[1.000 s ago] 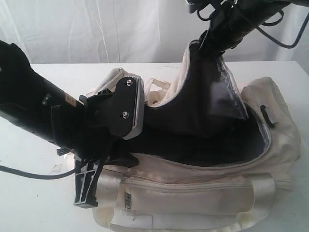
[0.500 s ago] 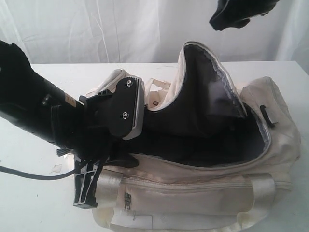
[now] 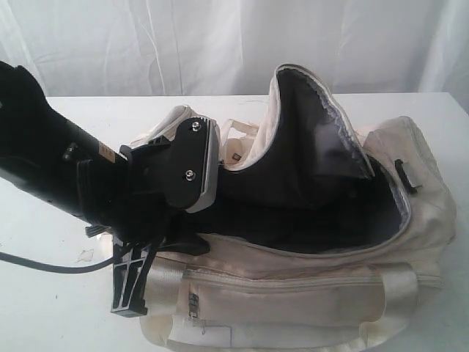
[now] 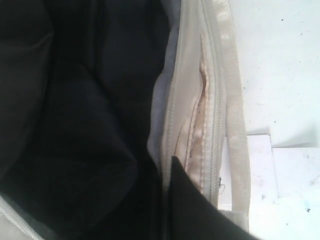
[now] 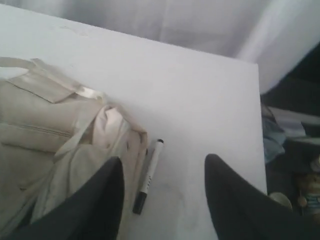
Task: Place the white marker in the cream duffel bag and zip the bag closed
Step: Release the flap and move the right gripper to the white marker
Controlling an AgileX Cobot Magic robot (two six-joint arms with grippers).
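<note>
The cream duffel bag lies on the table with its top unzipped, dark lining showing and its flap standing up. My left gripper reaches in at the bag's front rim. In the left wrist view it is shut on the rim fabric, and both dark fingers show. The white marker, black-capped, lies on the table right beside one end of the bag. My right gripper hovers open above it, holding nothing, and is out of the exterior view.
The white table ends close beyond the marker at an edge, with clutter below it. A black cable trails from the left arm. A white paper patch lies beside the bag. A white curtain hangs behind.
The right arm let go of the bag's flap, rose and left the exterior view. The flap stays standing. The left arm has not moved.
</note>
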